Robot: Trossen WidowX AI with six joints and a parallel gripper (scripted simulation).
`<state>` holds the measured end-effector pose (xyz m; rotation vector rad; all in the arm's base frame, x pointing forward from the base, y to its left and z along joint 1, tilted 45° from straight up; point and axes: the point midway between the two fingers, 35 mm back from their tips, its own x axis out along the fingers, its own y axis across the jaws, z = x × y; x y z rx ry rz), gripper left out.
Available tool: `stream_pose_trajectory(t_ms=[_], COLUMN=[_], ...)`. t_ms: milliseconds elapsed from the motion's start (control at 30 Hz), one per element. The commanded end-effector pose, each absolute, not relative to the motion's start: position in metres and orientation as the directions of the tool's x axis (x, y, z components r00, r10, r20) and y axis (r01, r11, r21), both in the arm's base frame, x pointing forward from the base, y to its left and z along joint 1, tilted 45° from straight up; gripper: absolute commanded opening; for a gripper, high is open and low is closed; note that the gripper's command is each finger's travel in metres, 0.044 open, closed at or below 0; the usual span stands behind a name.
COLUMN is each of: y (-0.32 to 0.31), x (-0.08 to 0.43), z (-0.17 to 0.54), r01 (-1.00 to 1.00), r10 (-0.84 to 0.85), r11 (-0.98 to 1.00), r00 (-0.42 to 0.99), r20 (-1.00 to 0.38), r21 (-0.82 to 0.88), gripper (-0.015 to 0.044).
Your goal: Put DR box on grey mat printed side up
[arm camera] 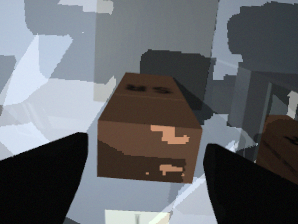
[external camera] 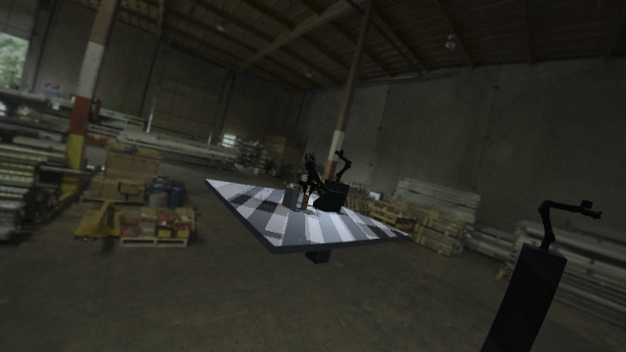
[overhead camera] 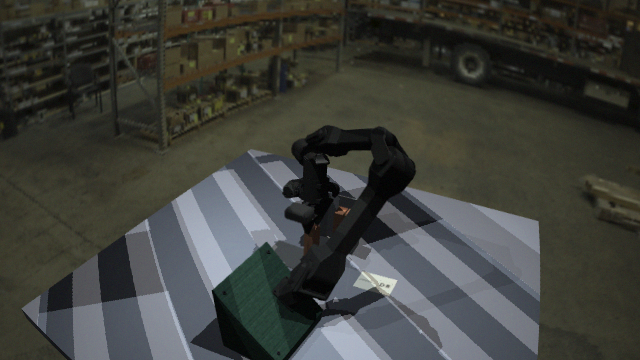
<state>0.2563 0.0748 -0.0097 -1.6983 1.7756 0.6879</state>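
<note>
A brown box (arm camera: 150, 150) (overhead camera: 311, 241) (external camera: 304, 201) stands upright outside the bin, on what looks like the grey mat (arm camera: 107, 30). Dark letters on its side, upside down and shadowed in the wrist view, look like SR. My gripper (arm camera: 147, 148) (overhead camera: 317, 220) points down over this box, its fingers open on either side with gaps to both. The grey bin (arm camera: 240, 100) (external camera: 291, 198) is to the right in the wrist view, with a brown box (arm camera: 281, 150) (overhead camera: 343, 212) inside. That box's letters are cut off; the rest of the bin's contents is hidden.
A pale card (arm camera: 132, 216) (overhead camera: 375, 283) lies near the arm's base; DR shows on it in the top view. A green wedge-shaped block (overhead camera: 260, 300) (external camera: 329, 200) stands beside the base. Striped shadows cross the table. My arm partly hides the bin in the top view.
</note>
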Motion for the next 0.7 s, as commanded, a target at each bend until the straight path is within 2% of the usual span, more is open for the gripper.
stream_pose_trajectory(t_ms=[0,467,667], y=[0.0702,0.0716,0.0716], x=[0.2564,0.2559,0.2559], z=[-0.0131,-0.0124,-0.0124], r01=[-0.998,-0.998,-0.998], r10=[-0.700,-0.699,-0.699], r11=[0.052,0.057,0.057], r00=[-0.018,-0.021,-0.021], r20=[-0.713,-0.715,-0.715], r21=[-0.027,-0.026,-0.026], gripper=[0.0242,0.0162,0.0158])
